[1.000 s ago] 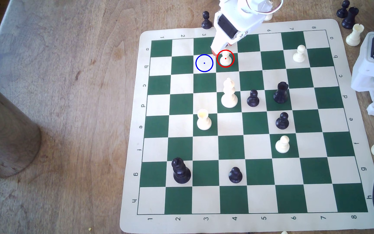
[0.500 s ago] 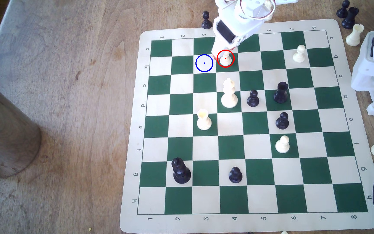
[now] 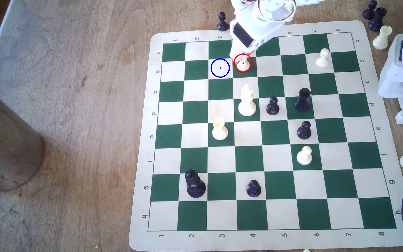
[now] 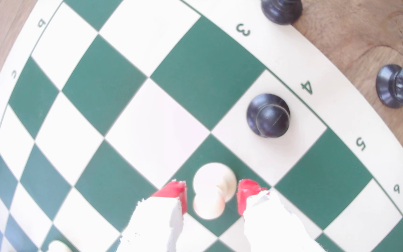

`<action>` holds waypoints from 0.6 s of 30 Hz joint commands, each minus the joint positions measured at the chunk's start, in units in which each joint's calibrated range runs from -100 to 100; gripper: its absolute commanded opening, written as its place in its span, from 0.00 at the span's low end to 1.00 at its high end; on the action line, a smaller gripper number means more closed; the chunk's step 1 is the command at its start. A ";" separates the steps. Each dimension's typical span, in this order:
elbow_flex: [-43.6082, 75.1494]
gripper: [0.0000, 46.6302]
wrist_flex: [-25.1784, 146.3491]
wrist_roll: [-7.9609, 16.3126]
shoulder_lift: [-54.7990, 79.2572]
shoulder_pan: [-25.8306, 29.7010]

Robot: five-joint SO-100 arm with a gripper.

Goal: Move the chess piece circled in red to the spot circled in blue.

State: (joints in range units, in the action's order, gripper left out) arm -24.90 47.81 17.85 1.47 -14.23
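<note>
Pawn (image 3: 243, 64) sits upright on its green sq inside the red ring, row b, col 4. Gripper (image 4: 211, 197) is down over it: red pads (image 4: 175, 191) flank the pawn w/ a thin gap each side, so jaws parted, not yet gripping.

Step in hand, by my read: closing for the grasp. You need to pinch at the neck, lift straight up, then shift one sq toward the exterior view's left to the spot (image 3: 220, 68), blue ring on cream, just beside.

Black pawn (image 4: 268, 115) stands on the next sq toward the board edge; keep clear of it.

Board (image 3: 270, 242) margin reads 1–8 along the near edge, a–h down the sides. No brand legible.
</note>
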 commanded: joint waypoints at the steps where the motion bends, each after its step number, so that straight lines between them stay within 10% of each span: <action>1: 2.96 0.25 -0.88 0.15 -0.96 0.66; 18: 2.14 0.00 -0.88 0.20 -0.62 1.52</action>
State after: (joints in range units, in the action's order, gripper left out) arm -24.90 47.33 17.85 1.47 -13.50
